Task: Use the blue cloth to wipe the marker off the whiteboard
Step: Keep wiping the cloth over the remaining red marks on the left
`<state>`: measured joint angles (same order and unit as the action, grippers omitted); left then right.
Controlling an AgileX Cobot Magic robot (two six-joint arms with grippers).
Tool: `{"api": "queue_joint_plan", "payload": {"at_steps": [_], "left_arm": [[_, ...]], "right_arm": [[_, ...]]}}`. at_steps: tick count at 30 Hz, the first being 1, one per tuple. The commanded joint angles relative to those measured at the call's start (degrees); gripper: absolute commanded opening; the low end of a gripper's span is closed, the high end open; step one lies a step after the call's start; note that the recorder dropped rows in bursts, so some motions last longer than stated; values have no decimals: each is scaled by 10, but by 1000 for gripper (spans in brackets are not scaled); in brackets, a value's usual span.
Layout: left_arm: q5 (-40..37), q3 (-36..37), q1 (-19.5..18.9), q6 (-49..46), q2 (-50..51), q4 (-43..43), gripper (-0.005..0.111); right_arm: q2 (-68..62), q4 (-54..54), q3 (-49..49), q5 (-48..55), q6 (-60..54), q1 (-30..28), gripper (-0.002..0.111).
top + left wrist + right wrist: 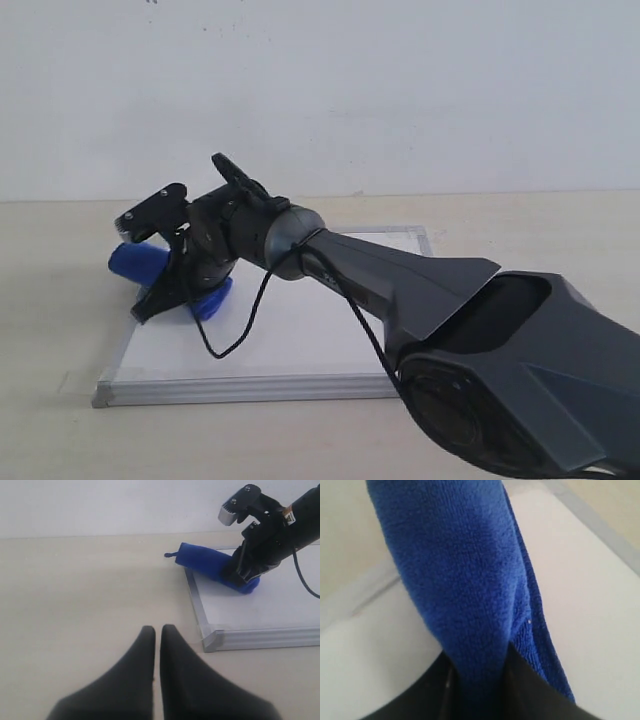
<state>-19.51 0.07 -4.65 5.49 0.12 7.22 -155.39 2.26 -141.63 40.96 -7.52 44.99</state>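
Surface: pale beige table, matte. Plain white wall behind it.

Whiteboard lies flat on the table, with a silver metal frame all round. The part of the board that shows reads clean white. The far side of the board is close to the wall.

Blue cloth: royal blue, fluffy pile, rolled into a short sausage. It sits at the board's left edge as the exterior view shows it, toward the far corner. One end overhangs the frame toward the bare table. The other end is over the white surface and appears to rest on it. A small loop tag sticks out of the overhanging end.

Right gripper: it reaches across from the right side, tilted down, with its jaws pinching the cloth. The right wrist view confirms this, with both dark fingers clamped on the blue pile.

Left gripper: fingers pressed together with nothing between them. It is over bare table, off the board and near the board's near-left corner.

Obstructions: the right arm covers the near right part of the board in the exterior view. A black cable hangs from its wrist and loops low over the white surface. I cannot tell whether it touches.
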Motion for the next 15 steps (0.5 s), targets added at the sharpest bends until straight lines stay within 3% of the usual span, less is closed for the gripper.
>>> {"api": "queue_joint_plan", "payload": {"at_steps": [1,4,7,10,15], "left_arm": [[1,-1,3,-1,-1,-4,4],[1,-1,3,-1,-1,-4,4],[1,-1,3,-1,-1,-4,4],[1,-1,3,-1,-1,-4,4],[1,-1,3,-1,-1,-4,4]], "right_arm": [[-4,15,-9,22,-15,2,0],[-6,173,-9,50,124,-12,0],[-6,249,-9,109,161,-19,0],[-5,190,-9,120,143,-5,0],[19,39,-9,158,6,36,0]]}}
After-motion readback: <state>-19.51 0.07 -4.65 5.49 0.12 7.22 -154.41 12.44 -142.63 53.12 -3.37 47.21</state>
